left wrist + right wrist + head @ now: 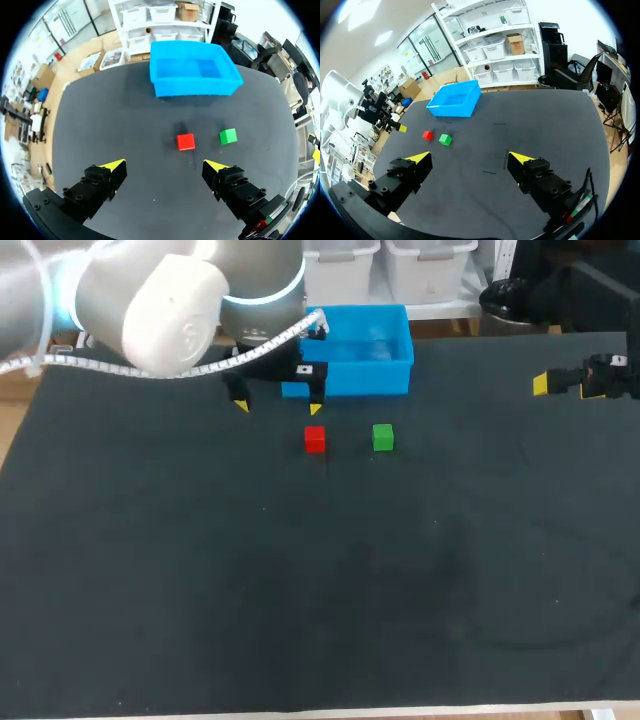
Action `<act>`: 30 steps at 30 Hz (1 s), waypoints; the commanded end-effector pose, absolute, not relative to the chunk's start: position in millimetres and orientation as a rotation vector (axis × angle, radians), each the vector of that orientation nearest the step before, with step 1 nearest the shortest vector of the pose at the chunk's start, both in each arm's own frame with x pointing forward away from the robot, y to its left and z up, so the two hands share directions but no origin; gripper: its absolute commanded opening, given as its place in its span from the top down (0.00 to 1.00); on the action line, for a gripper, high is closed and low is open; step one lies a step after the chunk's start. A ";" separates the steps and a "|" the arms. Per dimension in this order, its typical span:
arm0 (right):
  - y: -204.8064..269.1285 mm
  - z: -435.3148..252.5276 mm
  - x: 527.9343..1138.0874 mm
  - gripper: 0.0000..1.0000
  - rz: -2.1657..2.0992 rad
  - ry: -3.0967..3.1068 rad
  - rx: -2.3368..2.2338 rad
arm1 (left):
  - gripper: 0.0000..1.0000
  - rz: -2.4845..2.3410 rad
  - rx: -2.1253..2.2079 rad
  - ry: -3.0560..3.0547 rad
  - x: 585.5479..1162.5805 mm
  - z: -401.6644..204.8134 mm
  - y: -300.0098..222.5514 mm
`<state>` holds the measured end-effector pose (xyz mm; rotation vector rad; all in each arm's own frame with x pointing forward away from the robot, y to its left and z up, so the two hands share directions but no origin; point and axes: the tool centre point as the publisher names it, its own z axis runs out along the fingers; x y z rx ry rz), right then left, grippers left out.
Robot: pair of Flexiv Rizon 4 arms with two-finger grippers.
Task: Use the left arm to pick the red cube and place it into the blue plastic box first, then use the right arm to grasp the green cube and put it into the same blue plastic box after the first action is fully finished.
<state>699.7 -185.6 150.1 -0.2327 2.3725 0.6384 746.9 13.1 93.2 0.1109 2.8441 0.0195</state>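
Black cloth covers the table (200, 590) in front of you, and the blue plastic box (365, 360) sits at its far edge, open side up. You find the red cube (315, 439) on the cloth just in front of the box. The green cube (383, 437) is just beside it on the right, with a gap between the two.

Your left gripper (165, 165) hangs over the table near the box's front left corner, with its jaws spread wide. In the left wrist view the red cube lies ahead of the gap between the fingers, apart from both, and the green cube is ahead of the right-hand finger.

Your right gripper (470, 157) is over the table's right side, well apart from both cubes and the box. Its jaws are also apart.
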 end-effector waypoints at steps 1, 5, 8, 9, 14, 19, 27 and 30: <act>-185.5 150.1 699.6 0.00 0.637 2.373 -0.232 | 0.00 0.036 0.075 2.855 750.1 88.9 2.8; -185.5 150.1 699.6 0.00 0.637 2.373 -0.232 | 0.00 0.012 0.065 2.855 750.5 88.5 -6.4; -185.5 150.1 699.6 0.00 0.637 2.373 -0.232 | 0.00 0.004 0.055 2.851 751.3 88.5 -10.9; -185.5 150.1 699.6 0.00 0.637 2.373 -0.232 | 0.00 0.003 0.051 2.850 751.7 88.2 -11.8; -185.5 150.1 699.6 0.00 0.637 2.373 -0.232 | 0.00 0.005 0.032 2.849 752.2 89.3 -14.6; -185.5 150.1 699.6 0.00 0.637 2.373 -0.232 | 0.00 -0.003 0.009 2.867 752.8 91.4 -15.6; -185.5 150.1 699.6 0.00 0.637 2.373 -0.232 | 0.00 -0.003 0.009 2.867 752.8 91.4 -15.6; -185.5 150.1 699.6 0.00 0.637 2.373 -0.232 | 0.00 -0.003 0.009 2.867 752.8 91.4 -15.6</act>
